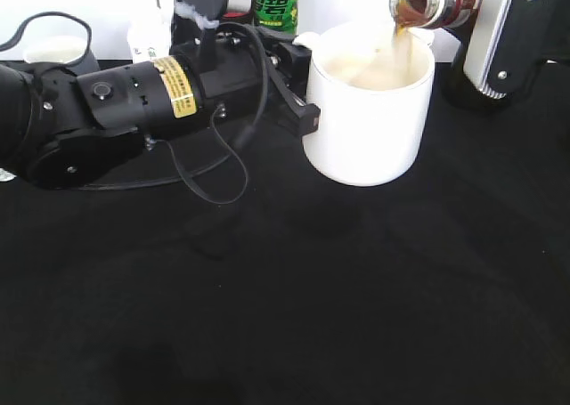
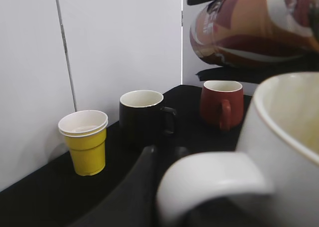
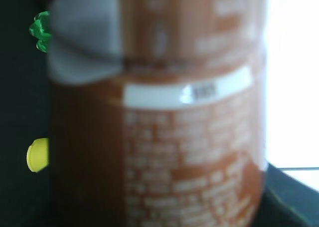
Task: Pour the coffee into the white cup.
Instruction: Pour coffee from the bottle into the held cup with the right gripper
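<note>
The white cup point(image 1: 365, 129) is held up above the black table at back centre. My left gripper point(image 1: 298, 89) is at its left side, shut on the loop handle point(image 2: 209, 182). One dark finger point(image 2: 144, 179) shows beside the handle. My right gripper point(image 1: 494, 40) is shut on the coffee bottle point(image 1: 432, 3) and holds it tilted, mouth down, over the cup's rim. A thin brown stream runs from the mouth into the cup. The bottle's label hangs above the cup in the left wrist view point(image 2: 249, 27) and fills the right wrist view point(image 3: 174, 137), hiding the fingers.
A green bottle point(image 1: 274, 3) stands behind the left arm. A black mug point(image 1: 463, 85) stands behind the right gripper. A yellow paper cup point(image 2: 85, 142), the black mug point(image 2: 142, 117) and a red mug point(image 2: 222, 103) stand along the wall. A loose cable point(image 1: 214, 174) hangs from the left arm.
</note>
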